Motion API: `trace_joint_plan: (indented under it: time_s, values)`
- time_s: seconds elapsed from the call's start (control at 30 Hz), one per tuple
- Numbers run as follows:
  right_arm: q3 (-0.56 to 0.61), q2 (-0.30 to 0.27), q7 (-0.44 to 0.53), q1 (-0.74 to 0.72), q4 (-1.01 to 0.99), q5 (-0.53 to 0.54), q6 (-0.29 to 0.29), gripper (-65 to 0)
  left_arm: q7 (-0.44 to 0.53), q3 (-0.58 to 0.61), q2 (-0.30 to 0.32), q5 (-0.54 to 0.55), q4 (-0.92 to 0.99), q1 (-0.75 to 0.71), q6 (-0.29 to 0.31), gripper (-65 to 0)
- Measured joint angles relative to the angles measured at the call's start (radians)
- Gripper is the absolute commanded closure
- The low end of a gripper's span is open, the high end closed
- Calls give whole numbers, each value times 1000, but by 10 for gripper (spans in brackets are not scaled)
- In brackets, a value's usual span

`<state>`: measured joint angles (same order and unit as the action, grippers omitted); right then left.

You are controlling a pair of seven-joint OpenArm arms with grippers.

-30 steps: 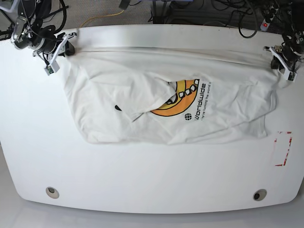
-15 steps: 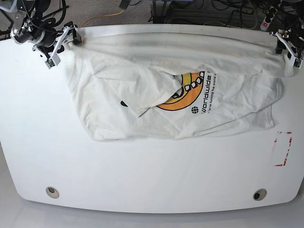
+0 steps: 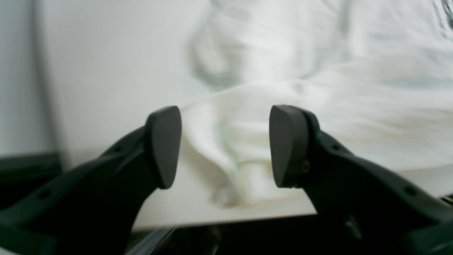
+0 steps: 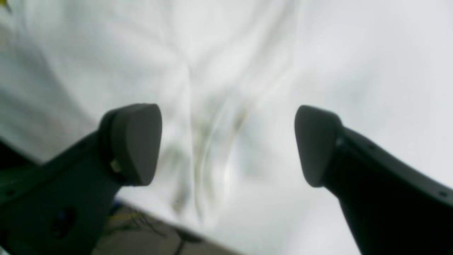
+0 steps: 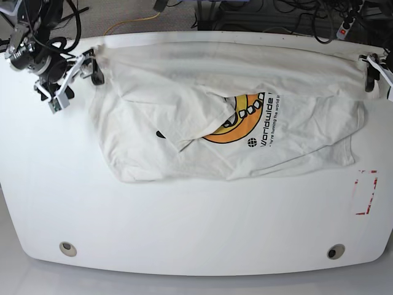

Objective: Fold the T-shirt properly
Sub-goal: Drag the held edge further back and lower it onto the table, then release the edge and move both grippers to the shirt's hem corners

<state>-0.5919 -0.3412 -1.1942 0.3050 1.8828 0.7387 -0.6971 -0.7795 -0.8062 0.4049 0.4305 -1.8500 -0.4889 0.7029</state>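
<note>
The off-white T-shirt [image 5: 295,123] lies spread and wrinkled across the far half of the white table [image 5: 196,215]. A flap is folded over part of its yellow-orange and black graphic [image 5: 236,120], and the black "worldwide" lettering [image 5: 268,117] shows beside it. My right gripper [image 5: 78,77] is open at the shirt's far left corner, with blurred cloth [image 4: 212,106] below its jaws [image 4: 228,145]. My left gripper [image 5: 377,74] is open at the far right corner. A fold of cloth [image 3: 226,156] lies at the table edge between and beyond its fingers [image 3: 224,147].
A red-marked rectangle [image 5: 366,192] sits near the table's right edge. Two round holes [image 5: 68,248] [image 5: 335,252] are near the front edge. Cables [image 5: 307,18] lie on the floor beyond the far edge.
The shirt's far edge was pulled toward the table's far edge and now lies there. Both grippers now stand open, and the right gripper has drawn back to the left, off the corner.
</note>
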Motion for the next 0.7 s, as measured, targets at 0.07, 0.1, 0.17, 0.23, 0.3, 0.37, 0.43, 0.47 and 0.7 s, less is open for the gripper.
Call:
trace_joint_plan:
  time_s: [0.07,0.1,0.17,0.23,0.3,0.37,0.43,0.47,0.7]
  values:
    - [7,12,1,-76,-60,0,0,-510,-14,8,-3,-22,-2,47,-3,-367]
    - [8,12,1,-104,-89,2,-3,-498,-10,12,-6,-27,-3,69,-3,-367]
    - [10,11,3,-181,-169,0,-1,-472,12,16,-9,-37,-4,116,0,-367]
    - [34,-2,0,-245,-247,-14,6,-457,18,18,-12,-79,-8,158,0,-367]
    - [89,-19,-8,-325,-332,-63,6,-452,7,21,-31,-147,-8,210,-4,-367]
    - [117,-16,2,-388,-392,-106,2,-452,5,25,-69,-214,-5,255,-5,-367]
    - [137,-8,27,-452,-436,-159,1,-452,2,30,-107,-283,-3,305,1,-367]
    - [143,-3,56,-475,-460,-188,-2,-452,2,29,-126,-319,-2,330,4,-367]
    - [239,14,151,-641,-639,-344,2,-450,9,25,-213,-453,81,480,2,-367]
